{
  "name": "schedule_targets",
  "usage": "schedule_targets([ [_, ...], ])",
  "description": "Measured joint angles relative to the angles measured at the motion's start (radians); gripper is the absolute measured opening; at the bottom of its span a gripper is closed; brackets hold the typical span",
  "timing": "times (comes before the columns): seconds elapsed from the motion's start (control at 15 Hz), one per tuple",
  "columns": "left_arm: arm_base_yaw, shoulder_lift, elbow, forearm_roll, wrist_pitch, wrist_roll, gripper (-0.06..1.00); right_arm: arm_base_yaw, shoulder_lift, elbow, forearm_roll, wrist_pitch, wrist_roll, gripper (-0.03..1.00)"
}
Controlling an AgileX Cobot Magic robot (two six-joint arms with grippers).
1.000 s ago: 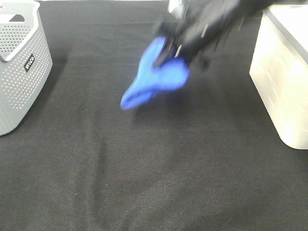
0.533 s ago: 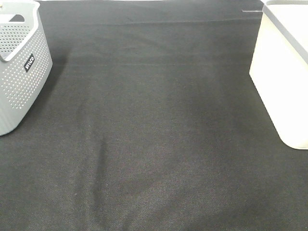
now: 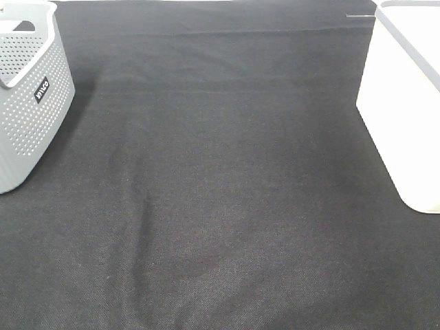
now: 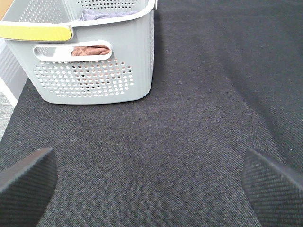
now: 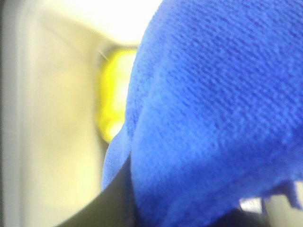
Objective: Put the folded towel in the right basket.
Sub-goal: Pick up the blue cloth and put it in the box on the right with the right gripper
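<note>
While the blue towel (image 5: 213, 109) is filling the right wrist view, pale walls (image 5: 57, 132) are showing close behind it, so it is probably hanging over or inside the right basket (image 3: 405, 117). A dark right finger is showing at the lower edge with the towel draped against it, so the towel still looks held. The left fingers (image 4: 26, 182) are spreading wide over the black tabletop (image 3: 227, 192), holding nothing, near the grey basket (image 4: 94, 75). The carrying is looking nearly done; dropping the towel in is what is waiting.
</note>
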Motion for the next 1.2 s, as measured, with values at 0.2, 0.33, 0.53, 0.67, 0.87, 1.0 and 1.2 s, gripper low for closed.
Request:
schedule_targets([
  [0.2,0.0,0.0,0.0,0.0,0.0,0.0,0.99,0.0,0.067,0.07,-0.018,0.003,0.022,0.15],
  [0.33,0.0,0.0,0.0,0.0,0.0,0.0,0.99,0.0,0.095,0.075,0.113,0.002,-0.04,0.15],
  [0.53,0.0,0.0,0.0,0.0,0.0,0.0,0.99,0.001,0.098,0.075,0.084,0.002,-0.081,0.15],
  [0.67,0.0,0.0,0.0,0.0,0.0,0.0,0.99,0.001,0.098,0.075,0.042,0.002,-0.087,0.15],
  [0.87,0.0,0.0,0.0,0.0,0.0,0.0,0.99,0.001,0.098,0.075,0.039,0.002,-0.075,0.16],
  [1.0,0.0,0.0,0.0,0.0,0.0,0.0,0.99,0.001,0.098,0.075,0.031,0.002,-0.015,0.56],
  [1.2,0.0,0.0,0.0,0.0,0.0,0.0,0.99,0.001,0.097,0.075,0.024,0.002,-0.003,0.94],
])
